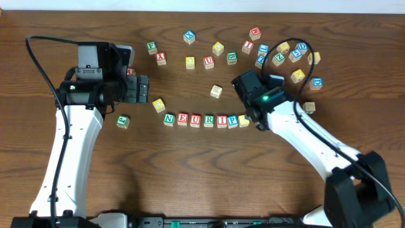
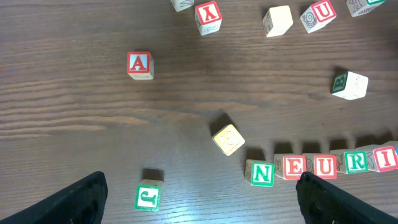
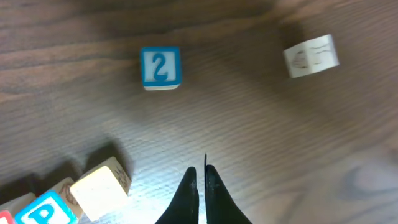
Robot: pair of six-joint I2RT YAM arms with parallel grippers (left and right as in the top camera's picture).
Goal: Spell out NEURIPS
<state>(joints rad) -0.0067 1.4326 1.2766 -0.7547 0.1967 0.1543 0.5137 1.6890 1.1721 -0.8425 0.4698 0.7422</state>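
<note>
A row of cubes lies mid-table: green N [image 1: 169, 118], red E [image 1: 182, 120], red U [image 1: 195, 120], green R [image 1: 209, 120], red I [image 1: 221, 120], blue P [image 1: 233, 120] and a yellow-faced cube [image 1: 243, 120] at the right end. The left wrist view shows N [image 2: 262, 173], E [image 2: 293, 166], U [image 2: 324, 165] and R [image 2: 356, 161]. My right gripper [image 3: 202, 183] is shut on nothing, just right of the yellow-faced cube [image 3: 99, 190] and apart from it. My left gripper [image 2: 199, 199] hangs open above the table, left of the row.
Loose cubes lie around: a yellow one [image 1: 158, 104] and a green one [image 1: 123, 121] left of the row, a pale one [image 1: 216, 91] behind it, a red A [image 2: 139, 64], and a cluster [image 1: 285, 54] at the back right. A blue 2 cube [image 3: 160, 66] lies ahead of my right gripper.
</note>
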